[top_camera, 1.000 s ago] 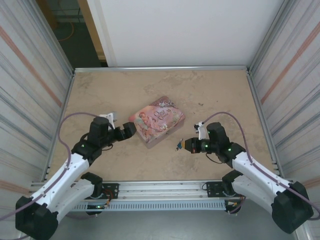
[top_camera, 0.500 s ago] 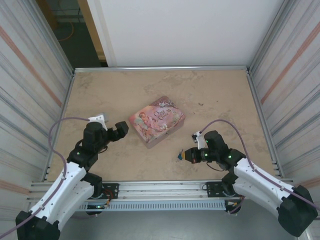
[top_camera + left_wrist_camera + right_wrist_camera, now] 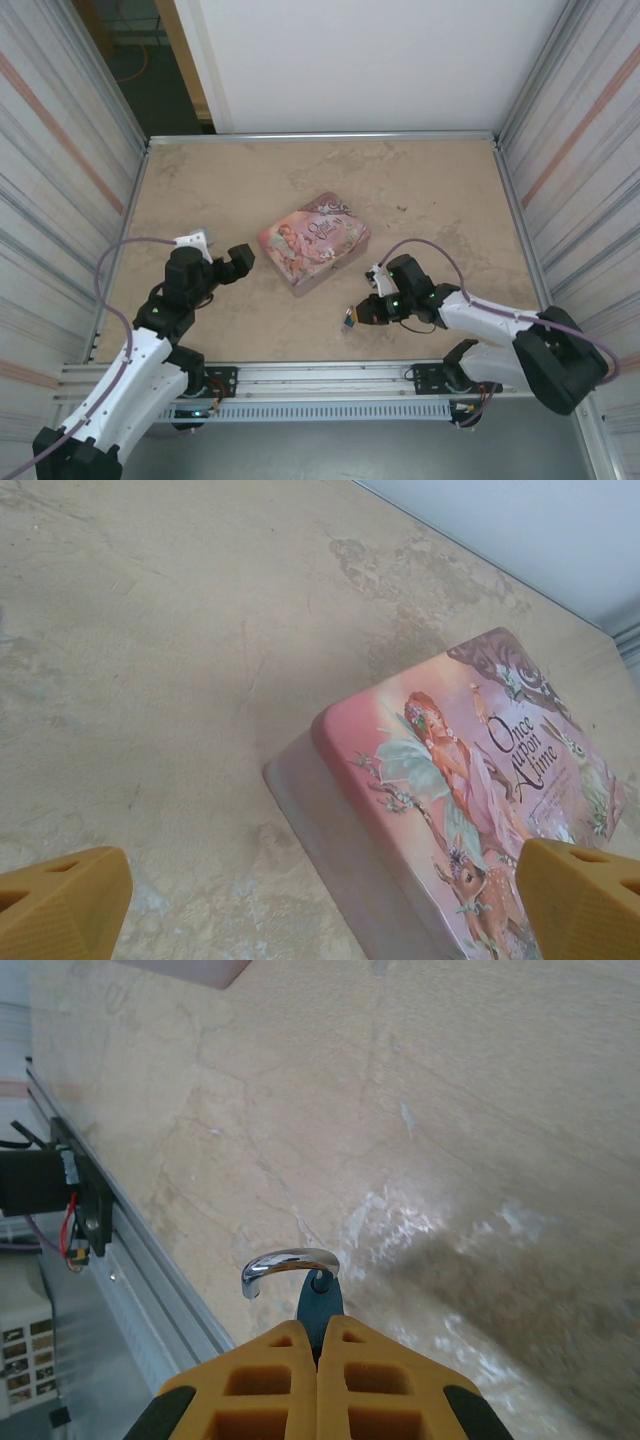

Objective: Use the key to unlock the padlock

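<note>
The right gripper is clamped on the padlock, whose shackle is open. It is close to the bench's near edge, right of middle. The tin sits mid-bench, well apart from every edge. The left gripper hangs with jaws wide apart, just off the tin's left corner.

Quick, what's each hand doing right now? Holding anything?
Left hand: open, holding nothing.
Right hand: closed on the padlock.
</note>
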